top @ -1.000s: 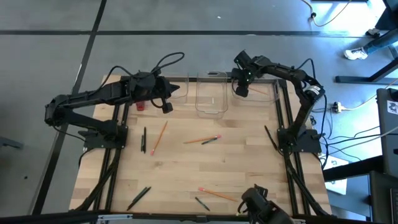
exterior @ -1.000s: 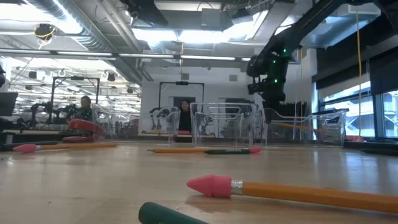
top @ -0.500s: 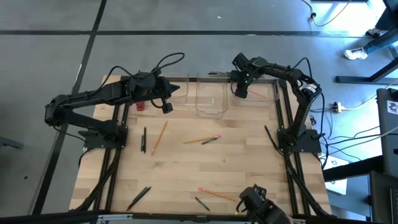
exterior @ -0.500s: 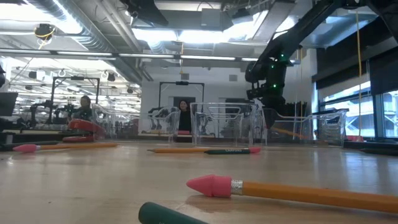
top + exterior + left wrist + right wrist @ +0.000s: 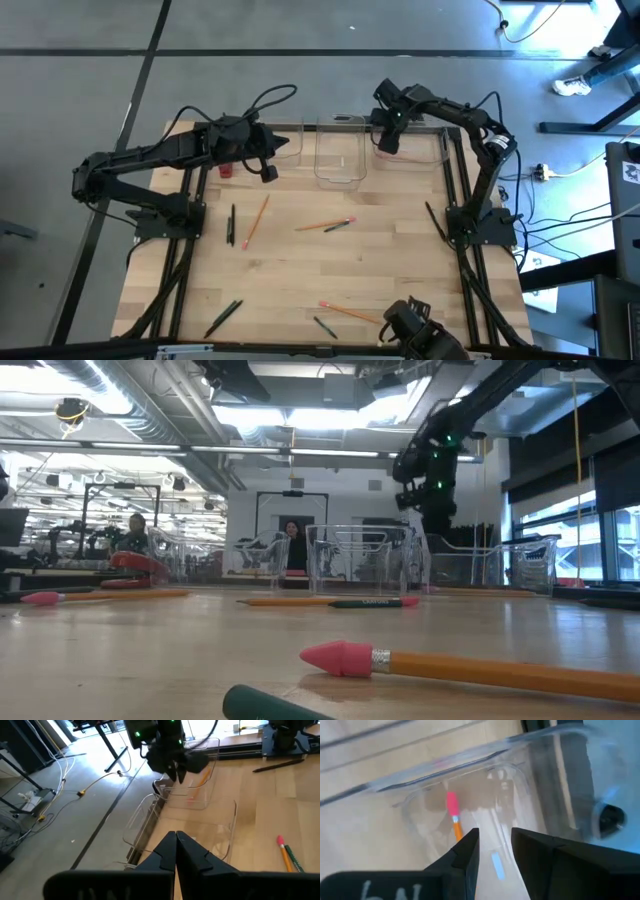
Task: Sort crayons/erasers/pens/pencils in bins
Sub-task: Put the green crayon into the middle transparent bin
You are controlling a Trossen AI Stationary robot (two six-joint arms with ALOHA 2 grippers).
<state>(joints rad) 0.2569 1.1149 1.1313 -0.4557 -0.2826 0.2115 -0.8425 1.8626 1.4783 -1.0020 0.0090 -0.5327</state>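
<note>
Pencil [image 5: 454,817] lies in the right bin [image 5: 412,148], free of my right gripper [image 5: 495,845].
I see that gripper's fingers parted with nothing between them, hanging just above the bin. My left gripper [image 5: 176,851] is pinched together, empty, over the left bin [image 5: 285,140]. More pencils, pens and crayons lie across the table [image 5: 380,270].

High cam overhead, low cam table-level; both see bins [image 5: 338,152].
</note>
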